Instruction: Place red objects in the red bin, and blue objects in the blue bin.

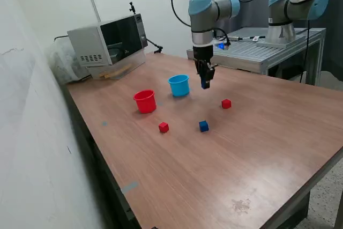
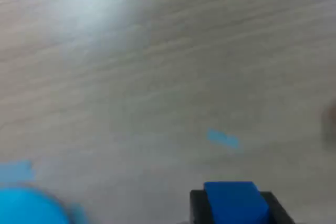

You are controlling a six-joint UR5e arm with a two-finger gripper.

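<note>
My gripper (image 1: 205, 83) is shut on a dark-blue cube (image 1: 205, 85) and holds it above the table, just to the exterior view's right of the light-blue cup (image 1: 179, 85). In the wrist view the cube (image 2: 234, 202) sits between the dark fingers (image 2: 198, 206), and part of the light-blue cup (image 2: 29, 207) shows at the frame edge, blurred. The red cup (image 1: 144, 101) stands beside the blue cup. A second dark-blue cube (image 1: 203, 126) and two red cubes (image 1: 163, 127) (image 1: 226, 103) lie on the table.
A microwave (image 1: 110, 38) stands at the table's far corner on the exterior view's left. A second arm on a grey metal stand (image 1: 268, 49) is behind the table. A small blue mark (image 2: 223, 138) is on the wood.
</note>
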